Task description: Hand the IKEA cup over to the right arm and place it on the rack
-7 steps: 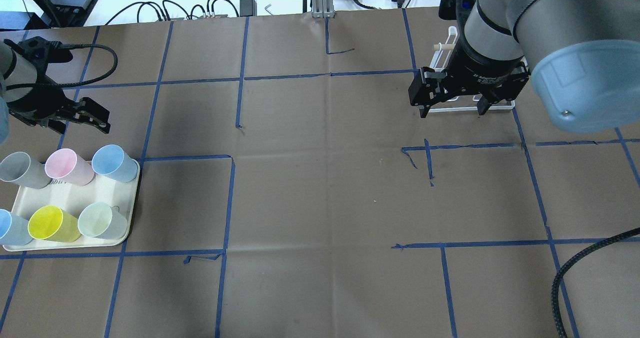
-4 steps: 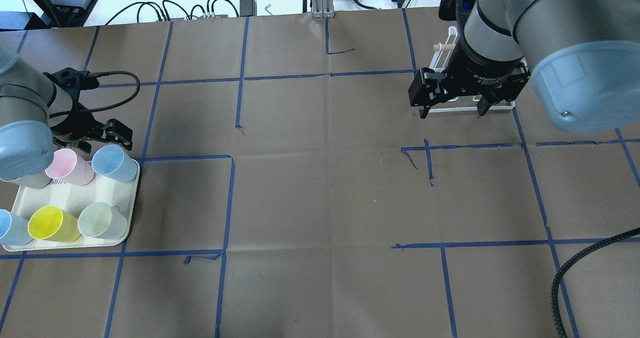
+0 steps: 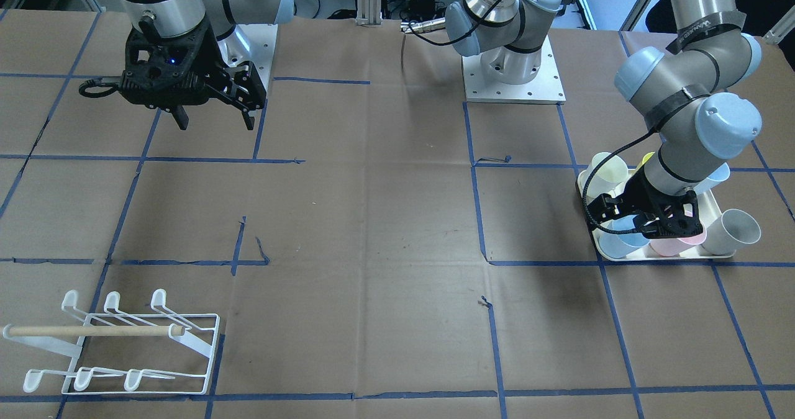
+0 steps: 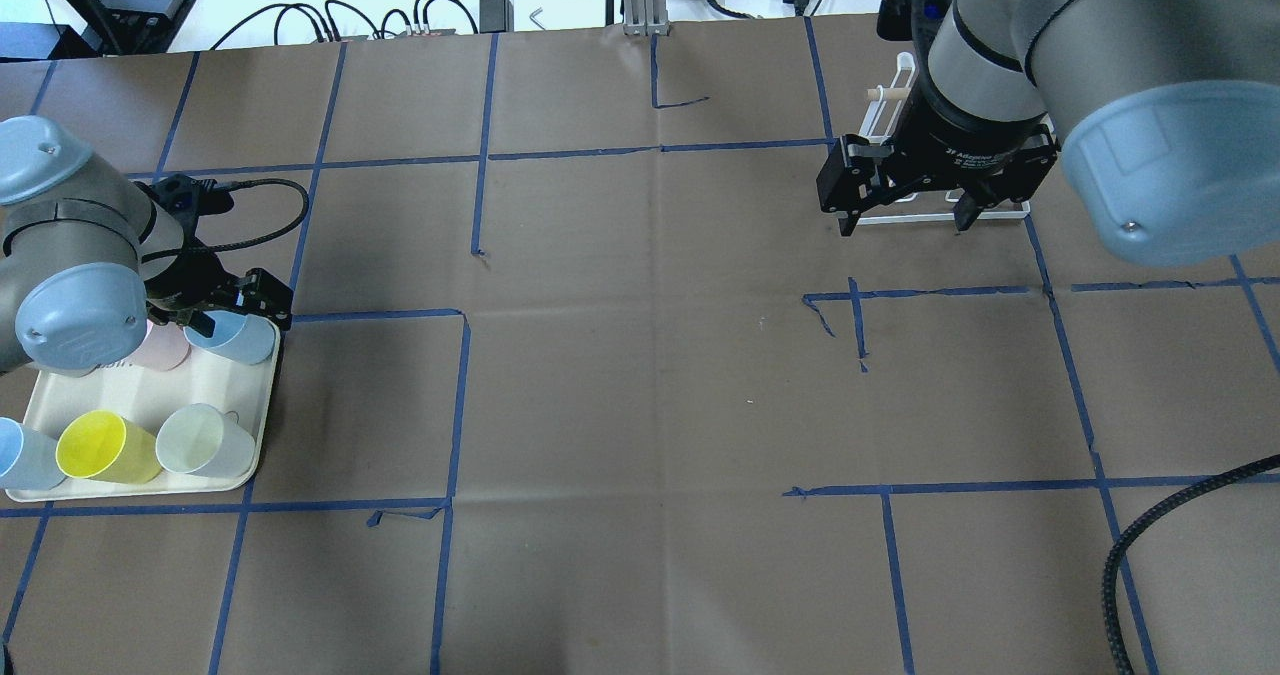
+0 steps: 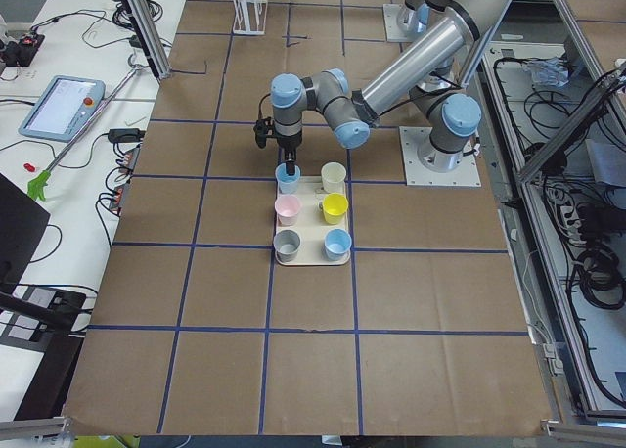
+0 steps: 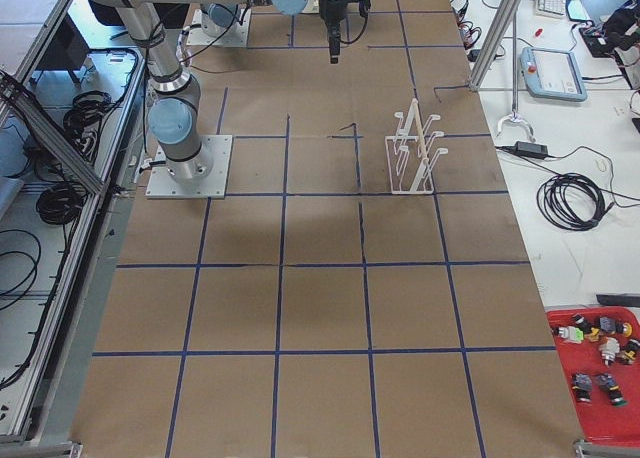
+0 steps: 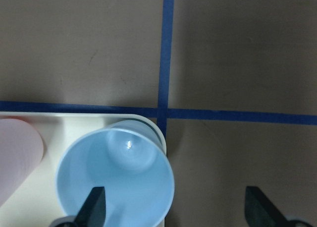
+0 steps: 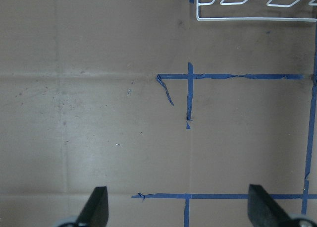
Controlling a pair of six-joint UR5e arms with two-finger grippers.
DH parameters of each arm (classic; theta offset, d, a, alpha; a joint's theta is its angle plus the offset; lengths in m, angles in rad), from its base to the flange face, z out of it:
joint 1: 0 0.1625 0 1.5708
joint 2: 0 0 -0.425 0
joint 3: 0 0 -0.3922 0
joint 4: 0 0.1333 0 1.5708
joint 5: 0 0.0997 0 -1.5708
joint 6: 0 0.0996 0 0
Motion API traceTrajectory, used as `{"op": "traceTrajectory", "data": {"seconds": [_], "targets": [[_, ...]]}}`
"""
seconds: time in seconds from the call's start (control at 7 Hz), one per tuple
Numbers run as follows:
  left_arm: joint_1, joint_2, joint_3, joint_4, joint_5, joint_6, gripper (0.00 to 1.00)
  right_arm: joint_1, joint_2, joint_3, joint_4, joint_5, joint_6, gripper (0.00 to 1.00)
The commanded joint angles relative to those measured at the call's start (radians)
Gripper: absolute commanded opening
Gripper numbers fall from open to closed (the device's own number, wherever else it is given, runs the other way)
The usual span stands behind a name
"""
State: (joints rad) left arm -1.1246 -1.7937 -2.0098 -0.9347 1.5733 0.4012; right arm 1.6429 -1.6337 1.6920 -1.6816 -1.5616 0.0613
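Where blue-taped brown paper (image 4: 640, 405) lies | left end effector (image 7: 177, 207) apart at blue cup (image 7: 119, 182) | right end effector (image 4: 905, 225) apart

One counter (image 4: 640, 405) carries one cream tray (image 5: 311, 228) holding six cups: a blue cup (image 5: 288, 182), a second blue cup (image 5: 337, 244), one pink cup (image 5: 288, 209), one yellow cup (image 5: 335, 208), one grey cup (image 5: 288, 245) and one pale green cup (image 5: 334, 177). There is one white wire rack (image 3: 192, 344) with six hooks and one wooden rod (image 3: 93, 330). Two robot arms are present: a left arm (image 3: 683, 115) and a right arm (image 3: 161, 3).
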Motion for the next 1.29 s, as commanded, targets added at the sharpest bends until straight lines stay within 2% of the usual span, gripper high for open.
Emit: {"op": "traceTrajectory", "data": {"seconds": [0.0, 0.14, 0.29, 0.57, 0.86, 1.0, 1.14], "targets": [[0.000, -0.006, 0.002, 0.001, 0.008, 0.002, 1.00, 0.000, 0.000, 0.000, 0.000, 0.000, 0.000, 1.00], [0.000, -0.006, 0.008, 0.002, 0.008, 0.004, 0.99, 0.000, 0.000, 0.000, 0.000, 0.000, 0.000, 1.00], [0.000, -0.007, 0.009, 0.001, 0.011, 0.004, 0.84, 0.000, 0.000, 0.000, -0.001, 0.000, 0.000, 1.00], [0.003, -0.007, 0.011, -0.001, 0.013, 0.005, 0.40, 0.000, 0.000, 0.003, -0.001, 0.000, 0.000, 1.00], [0.008, -0.010, 0.014, 0.004, 0.081, 0.011, 0.05, 0.000, 0.000, 0.006, -0.003, 0.000, 0.000, 1.00], [0.008, -0.010, 0.014, 0.005, 0.080, 0.011, 0.00, 0.000, 0.000, 0.009, -0.003, 0.000, 0.000, 1.00], [0.008, -0.006, 0.014, 0.005, 0.077, 0.011, 0.00, 0.000, 0.000, 0.009, -0.003, 0.000, 0.000, 1.00]]}}
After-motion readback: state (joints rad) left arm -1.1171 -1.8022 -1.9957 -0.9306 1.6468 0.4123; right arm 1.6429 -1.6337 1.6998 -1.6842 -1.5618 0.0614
